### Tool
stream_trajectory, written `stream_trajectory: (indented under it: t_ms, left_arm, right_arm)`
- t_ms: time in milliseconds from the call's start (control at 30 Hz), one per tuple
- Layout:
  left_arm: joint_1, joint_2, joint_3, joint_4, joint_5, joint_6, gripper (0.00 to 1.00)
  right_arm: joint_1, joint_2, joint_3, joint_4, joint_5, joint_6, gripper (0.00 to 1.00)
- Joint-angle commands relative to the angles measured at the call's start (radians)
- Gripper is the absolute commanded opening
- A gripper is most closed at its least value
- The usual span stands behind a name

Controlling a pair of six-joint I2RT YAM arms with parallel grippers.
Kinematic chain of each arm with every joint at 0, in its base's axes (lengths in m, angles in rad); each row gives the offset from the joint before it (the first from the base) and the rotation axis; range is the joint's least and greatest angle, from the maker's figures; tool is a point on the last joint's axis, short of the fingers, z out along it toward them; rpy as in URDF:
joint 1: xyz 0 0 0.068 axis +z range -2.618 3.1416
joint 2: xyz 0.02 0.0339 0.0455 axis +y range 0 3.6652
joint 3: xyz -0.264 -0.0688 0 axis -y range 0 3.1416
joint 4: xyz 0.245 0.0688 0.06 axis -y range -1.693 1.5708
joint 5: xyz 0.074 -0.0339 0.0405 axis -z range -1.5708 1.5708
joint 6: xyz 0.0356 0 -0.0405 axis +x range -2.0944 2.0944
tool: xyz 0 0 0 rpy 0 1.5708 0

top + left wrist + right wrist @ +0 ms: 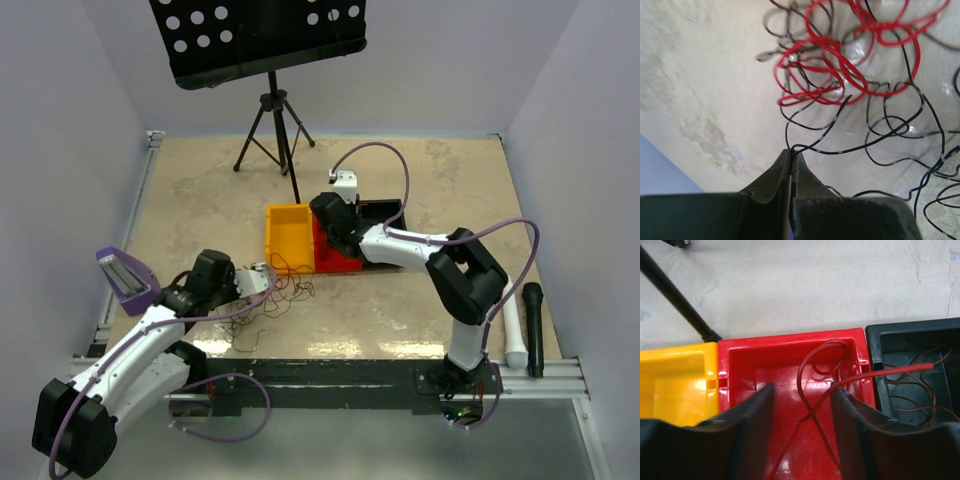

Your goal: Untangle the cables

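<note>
A tangle of thin red and black cables (283, 290) lies on the table in front of the bins. In the left wrist view the red cables (840, 65) curl in loops above the loose black cables (900, 130). My left gripper (791, 151) is shut on a black cable strand at the edge of the tangle; it also shows in the top view (266, 281). My right gripper (802, 390) is open over the red bin (745, 352). A red cable (812, 390) loops between its fingers without being pinched, and its end reaches over the black bin (875, 340).
A yellow bin (290, 238), the red bin (340, 264) and the black bin (385, 215) stand side by side mid-table. The black bin holds thin brownish wires (920, 390). A music stand tripod (275, 125) is at the back. A purple holder (125, 275) is at left; a white tube (513, 335) and a black stick (533, 325) at right.
</note>
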Motion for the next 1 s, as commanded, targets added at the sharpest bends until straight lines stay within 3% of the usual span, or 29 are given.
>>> stream_trajectory:
  t_ms: [0, 167, 400, 700, 967]
  left_arm:
    - [0.005, 0.003, 0.119, -0.039, 0.085, -0.064, 0.00]
    - [0.005, -0.007, 0.154, -0.066, 0.099, -0.076, 0.00]
    - [0.005, -0.013, 0.174, -0.089, 0.142, -0.079, 0.00]
    - [0.005, -0.036, 0.070, -0.030, 0.053, -0.038, 0.00]
    - [0.005, -0.063, 0.045, 0.031, 0.085, -0.121, 0.00]
  right_arm:
    - [-0.001, -0.106, -0.036, 0.012, -0.076, 0.002, 0.56]
    - [-0.001, -0.150, -0.051, -0.006, -0.116, -0.009, 0.72]
    - [0.018, -0.325, -0.103, -0.028, -0.145, -0.016, 0.74]
    - [0.307, -0.515, -0.289, 0.032, -0.076, 0.013, 0.75]
    - [0.396, -0.541, -0.435, 0.175, -0.210, -0.050, 0.74]
